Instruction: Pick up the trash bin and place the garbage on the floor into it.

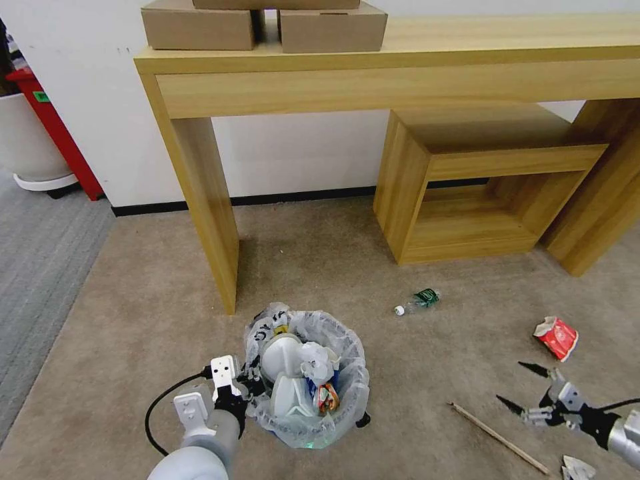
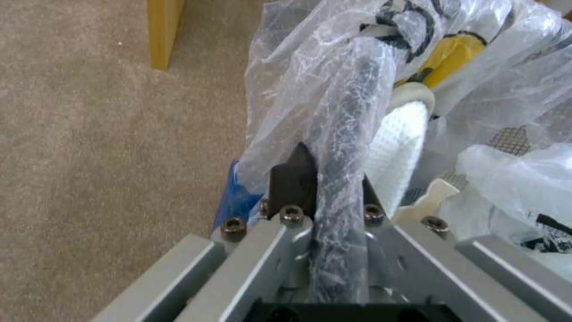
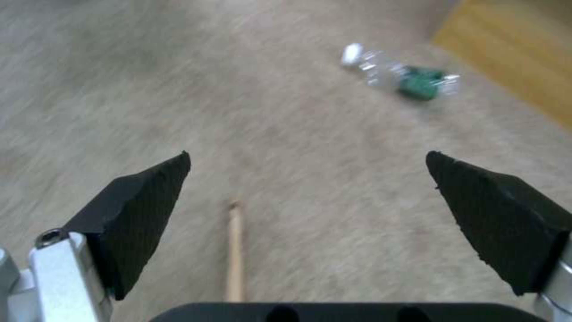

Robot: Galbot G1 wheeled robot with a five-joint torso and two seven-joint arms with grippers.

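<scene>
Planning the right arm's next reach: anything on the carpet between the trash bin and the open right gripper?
Yes. In the head view the thin wooden stick lies on the floor between the trash bin and the right gripper; otherwise bare carpet.

The small round dark trash bin lined with crinkly translucent plastic (image 1: 308,380) stands on the beige short-pile carpet (image 1: 133,320), just in front of the light wooden desk's leg (image 1: 207,207); a small green-labelled plastic bottle (image 1: 417,301) lies right of the bin; a crushed red paper packet (image 1: 556,337) lies farther right; a thin wooden stick (image 1: 499,437) lies right of the bin, nearer the robot; three brown cardboard boxes (image 1: 267,25) sit on the desk, behind the bin.
</scene>
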